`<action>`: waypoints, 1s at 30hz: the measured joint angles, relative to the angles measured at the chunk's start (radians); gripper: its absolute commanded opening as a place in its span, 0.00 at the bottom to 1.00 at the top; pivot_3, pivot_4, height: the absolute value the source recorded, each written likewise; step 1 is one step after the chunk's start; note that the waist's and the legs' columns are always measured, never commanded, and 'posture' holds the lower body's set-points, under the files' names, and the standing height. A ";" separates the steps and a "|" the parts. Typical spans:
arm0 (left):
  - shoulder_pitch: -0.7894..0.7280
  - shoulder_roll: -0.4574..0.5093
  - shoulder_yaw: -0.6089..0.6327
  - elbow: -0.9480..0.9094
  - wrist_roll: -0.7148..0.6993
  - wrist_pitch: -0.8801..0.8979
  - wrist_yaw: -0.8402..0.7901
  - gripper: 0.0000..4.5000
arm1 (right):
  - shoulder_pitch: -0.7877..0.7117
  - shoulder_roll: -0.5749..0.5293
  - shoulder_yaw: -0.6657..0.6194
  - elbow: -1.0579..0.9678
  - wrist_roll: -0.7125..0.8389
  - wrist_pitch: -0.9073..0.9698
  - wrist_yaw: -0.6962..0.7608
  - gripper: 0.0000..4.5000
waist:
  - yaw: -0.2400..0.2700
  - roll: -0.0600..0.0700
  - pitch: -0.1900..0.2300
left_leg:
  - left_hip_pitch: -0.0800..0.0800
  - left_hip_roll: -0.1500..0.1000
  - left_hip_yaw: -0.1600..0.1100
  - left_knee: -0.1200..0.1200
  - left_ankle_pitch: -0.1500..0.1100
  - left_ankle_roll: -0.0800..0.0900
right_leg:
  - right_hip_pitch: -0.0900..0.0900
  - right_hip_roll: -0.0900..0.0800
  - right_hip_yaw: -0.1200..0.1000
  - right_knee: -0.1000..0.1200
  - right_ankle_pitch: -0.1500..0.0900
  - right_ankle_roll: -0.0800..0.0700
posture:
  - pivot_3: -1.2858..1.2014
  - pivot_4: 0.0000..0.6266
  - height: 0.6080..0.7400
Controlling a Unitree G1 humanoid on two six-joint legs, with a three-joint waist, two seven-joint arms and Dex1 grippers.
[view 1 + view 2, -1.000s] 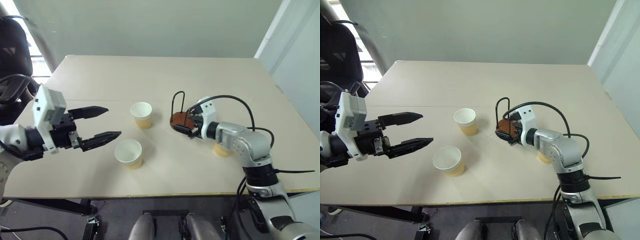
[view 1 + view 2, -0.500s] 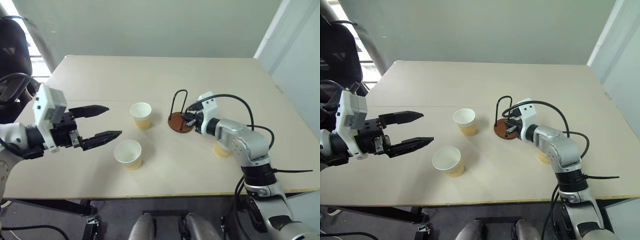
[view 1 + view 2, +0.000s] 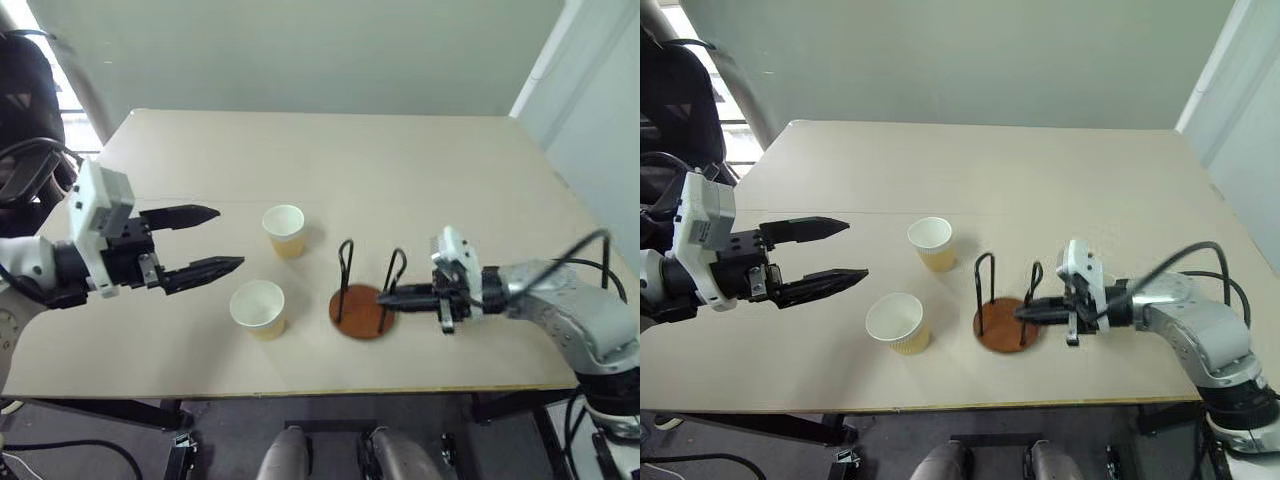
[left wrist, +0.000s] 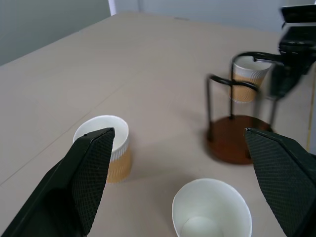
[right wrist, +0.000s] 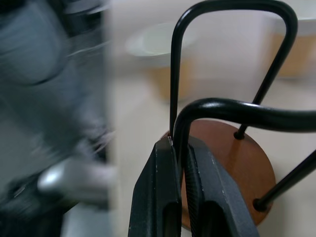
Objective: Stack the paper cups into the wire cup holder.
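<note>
From the head views, a matte beige tabletop (image 3: 300, 150) carries the wire cup holder (image 3: 362, 297), a round reddish-brown disc with thin upright black wire loops, standing near the front edge at centre. The right pincer (image 3: 384, 297) is clenched on one wire loop from the right. A second ago the holder sat farther back, tilted in a spread pincer; since then it has been dragged nearer and stands upright. Two small tapered tan-yellow paper cups with white rolled rims stand open-side up left of it: one farther back (image 3: 284, 230), one nearer (image 3: 257, 308). The left pincer (image 3: 213, 239) hovers released, left of both cups, unmoved. In the left wrist view, a third ribbed cup (image 4: 246, 78) shows beyond the holder. In the right wrist view, smooth black fingers (image 5: 165, 197) pinch the glossy wire above the disc.
</note>
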 measured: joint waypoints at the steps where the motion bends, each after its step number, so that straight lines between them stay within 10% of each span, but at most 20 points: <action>1: -0.009 0.000 -0.013 0.002 0.000 0.000 -0.002 1.00 | 0.007 0.000 0.011 0.000 -0.001 -0.024 0.025 0.00 | -0.002 0.000 0.000 | 0.001 0.000 0.000 0.000 0.000 0.001 | 0.001 0.000 0.000 0.000 -0.001 0.000 | 0.52 0.24 1.00; 23: -0.067 -0.002 -0.076 0.025 0.020 -0.004 -0.015 1.00 | 0.021 0.057 0.156 0.136 -0.209 -0.366 0.113 0.00 | -0.002 0.000 0.001 | 0.003 0.000 0.000 0.003 0.002 0.004 | 0.005 0.000 0.003 0.000 -0.001 -0.003 | 0.52 0.24 1.00; 30: -0.087 -0.008 -0.094 0.032 0.028 -0.006 -0.018 1.00 | 0.005 0.054 0.162 0.140 -0.241 -0.365 0.115 0.48 | -0.002 0.000 0.001 | 0.003 0.000 0.001 0.003 0.002 0.004 | 0.005 0.000 0.003 0.000 -0.001 -0.003 | 0.52 0.24 1.00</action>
